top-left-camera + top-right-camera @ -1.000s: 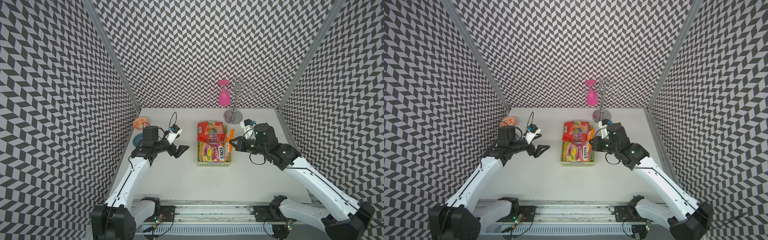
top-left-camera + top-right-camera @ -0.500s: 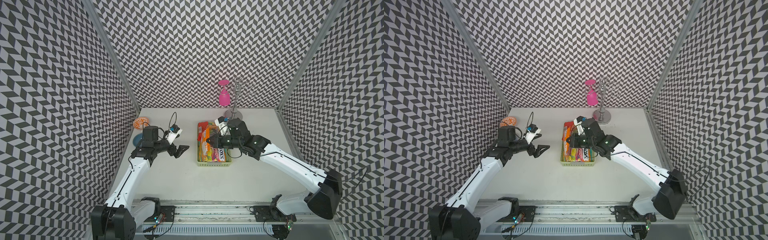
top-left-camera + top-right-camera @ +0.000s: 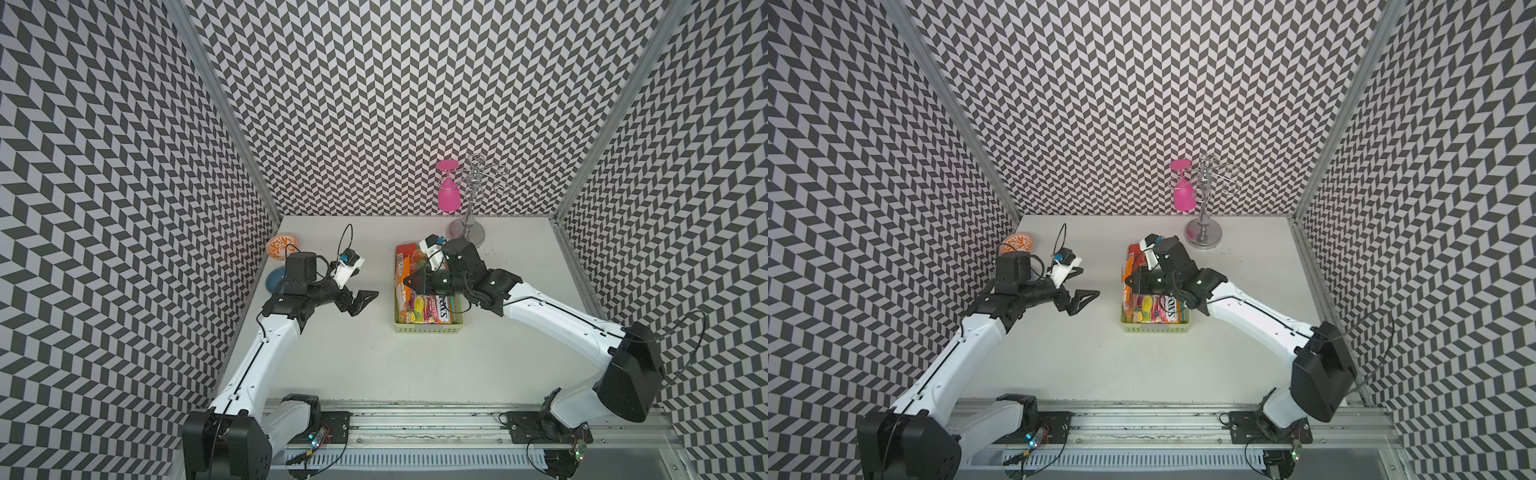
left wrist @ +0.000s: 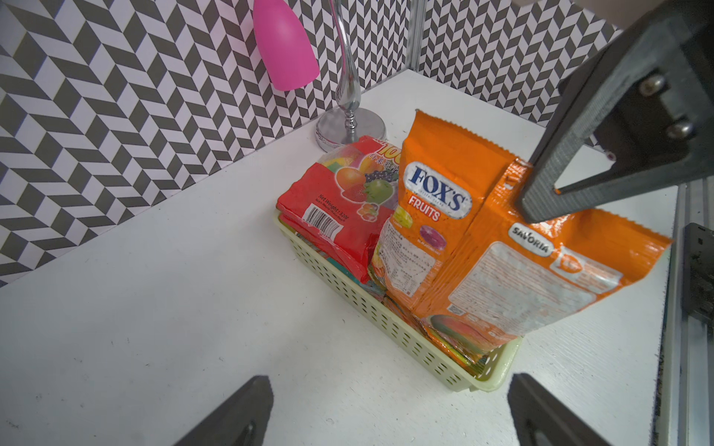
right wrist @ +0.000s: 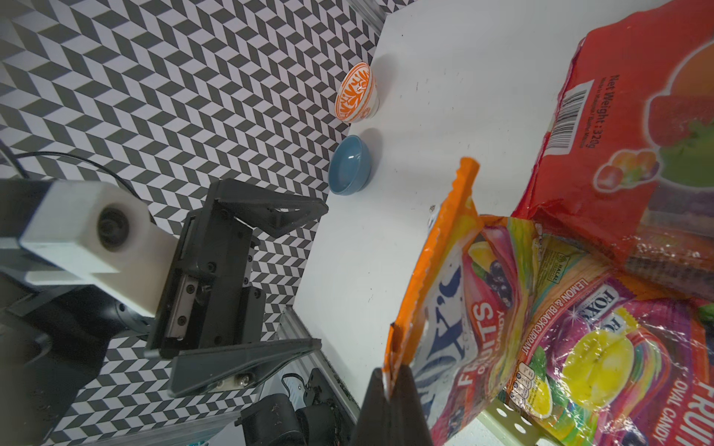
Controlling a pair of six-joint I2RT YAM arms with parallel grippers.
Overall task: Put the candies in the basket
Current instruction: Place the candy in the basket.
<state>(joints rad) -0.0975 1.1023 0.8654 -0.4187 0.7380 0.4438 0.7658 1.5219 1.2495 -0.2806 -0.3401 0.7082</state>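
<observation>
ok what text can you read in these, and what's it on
"FOX'S": orange bag
"FRUITS": orange bag
"SAVORIA": orange bag
"Net Weight : 320g": red bag
"LEMON & BLACKCURRANT": purple bag
Fine print and barcode digits: too small to read.

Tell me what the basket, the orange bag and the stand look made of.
Basket: likely moulded plastic, pale green and matte, with punched lattice walls and a thick rounded rim.
Orange bag: thin plastic or foil film, glossy, showing creases, glare and a serrated sealed edge.
Stand: probably polished or chromed metal, with a mirror-bright stem and base.
</observation>
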